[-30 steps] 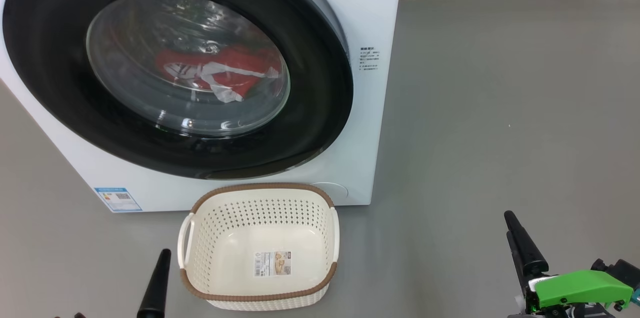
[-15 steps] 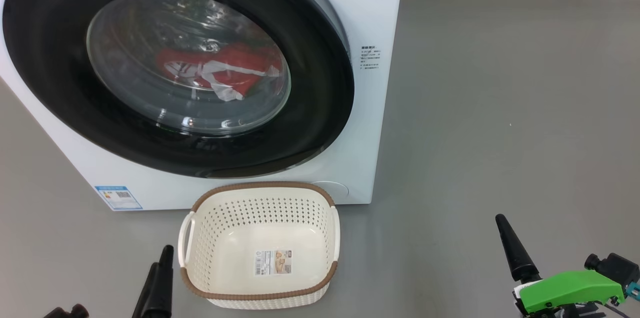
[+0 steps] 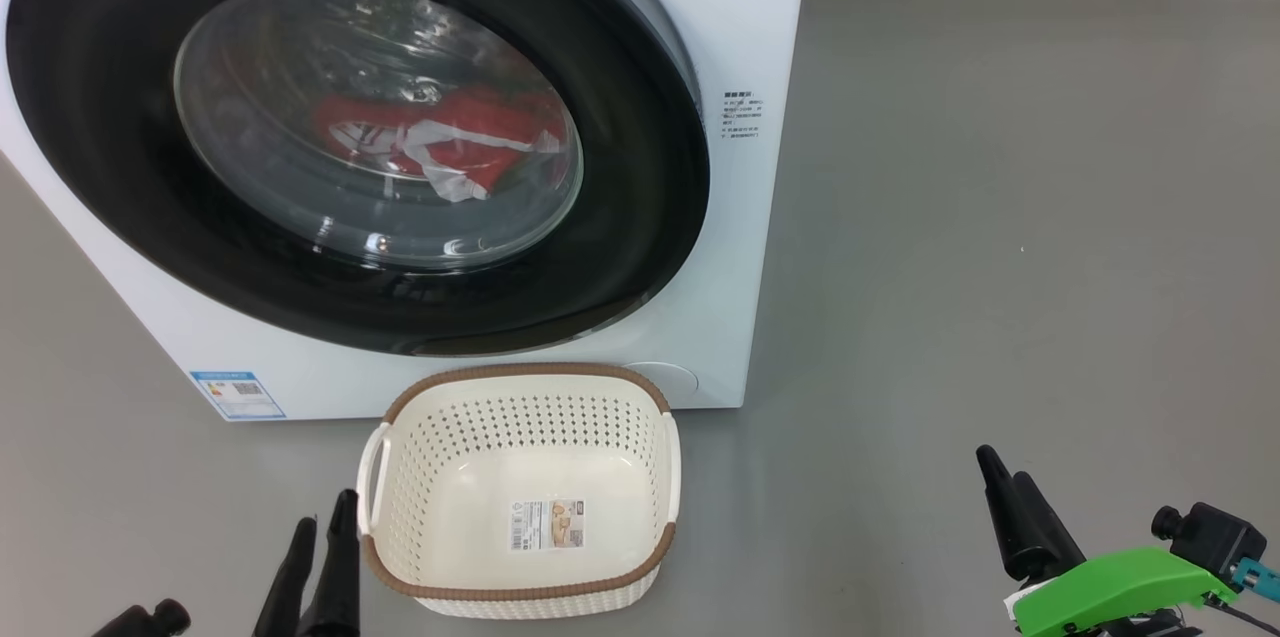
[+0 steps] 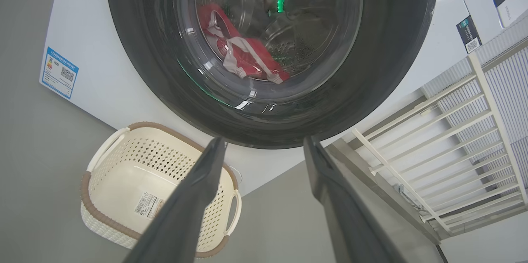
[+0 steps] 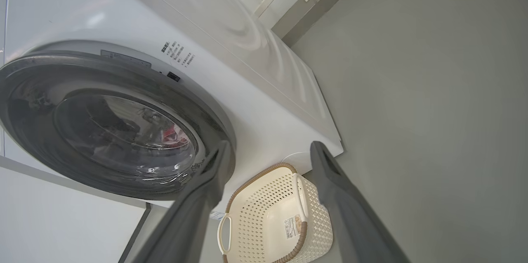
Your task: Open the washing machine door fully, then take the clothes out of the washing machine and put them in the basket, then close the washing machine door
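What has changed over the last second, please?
The left gripper edged up into view beside the basket; the right gripper slid left and lower. Both stay open, holding nothing. The washing machine door, the clothes behind it and the basket are unmoved.

You have soft, even indoor light, with faint shadows on the grey floor [image 3: 1000, 217]. White glints and a green reflection [image 4: 281, 1] streak the washing machine door [image 3: 110, 167] glass, veiling the clothes [image 3: 470, 132]. Your wrist views stretch shapes toward their edges.
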Controlling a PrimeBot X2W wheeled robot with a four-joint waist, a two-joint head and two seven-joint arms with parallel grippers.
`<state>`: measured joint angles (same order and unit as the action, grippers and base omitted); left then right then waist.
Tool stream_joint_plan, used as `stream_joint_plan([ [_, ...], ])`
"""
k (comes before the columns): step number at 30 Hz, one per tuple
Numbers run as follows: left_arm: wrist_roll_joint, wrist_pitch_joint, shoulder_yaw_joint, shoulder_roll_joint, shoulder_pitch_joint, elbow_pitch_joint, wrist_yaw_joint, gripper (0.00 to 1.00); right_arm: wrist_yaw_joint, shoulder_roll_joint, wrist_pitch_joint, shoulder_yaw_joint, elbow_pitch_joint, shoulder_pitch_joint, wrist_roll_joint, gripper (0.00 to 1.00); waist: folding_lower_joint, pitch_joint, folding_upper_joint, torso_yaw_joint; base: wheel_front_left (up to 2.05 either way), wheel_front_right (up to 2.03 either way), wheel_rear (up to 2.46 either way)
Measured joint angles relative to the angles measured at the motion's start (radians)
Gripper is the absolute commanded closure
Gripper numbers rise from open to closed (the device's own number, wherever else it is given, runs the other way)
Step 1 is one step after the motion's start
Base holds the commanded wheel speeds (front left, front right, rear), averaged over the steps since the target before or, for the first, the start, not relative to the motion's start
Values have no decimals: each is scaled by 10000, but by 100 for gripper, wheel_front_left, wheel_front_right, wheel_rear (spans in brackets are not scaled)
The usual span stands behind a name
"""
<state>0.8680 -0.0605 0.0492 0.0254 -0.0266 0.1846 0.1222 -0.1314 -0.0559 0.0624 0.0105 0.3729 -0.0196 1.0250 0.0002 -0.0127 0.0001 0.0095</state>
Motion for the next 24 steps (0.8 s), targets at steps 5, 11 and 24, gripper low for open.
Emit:
stream_joint_plan([
  [5, -679, -128, -82, 4, -163, -58, -84, 0, 0, 0, 109, 19, 4, -1, -581, 0, 0, -13, 0, -3, 0, 0, 0],
  [11, -1496, -311, -161, 13, -162, -157, -88, 0, 0, -4, 307, 40, -59, -1, -1241, 0, -1, -37, 0, 1, 0, 0, 0],
  [24, -3055, -660, -198, 82, -213, -270, -163, 0, 0, -8, 650, 81, -188, 2, -2763, 0, -1, -19, 0, -12, 0, 0, 0],
])
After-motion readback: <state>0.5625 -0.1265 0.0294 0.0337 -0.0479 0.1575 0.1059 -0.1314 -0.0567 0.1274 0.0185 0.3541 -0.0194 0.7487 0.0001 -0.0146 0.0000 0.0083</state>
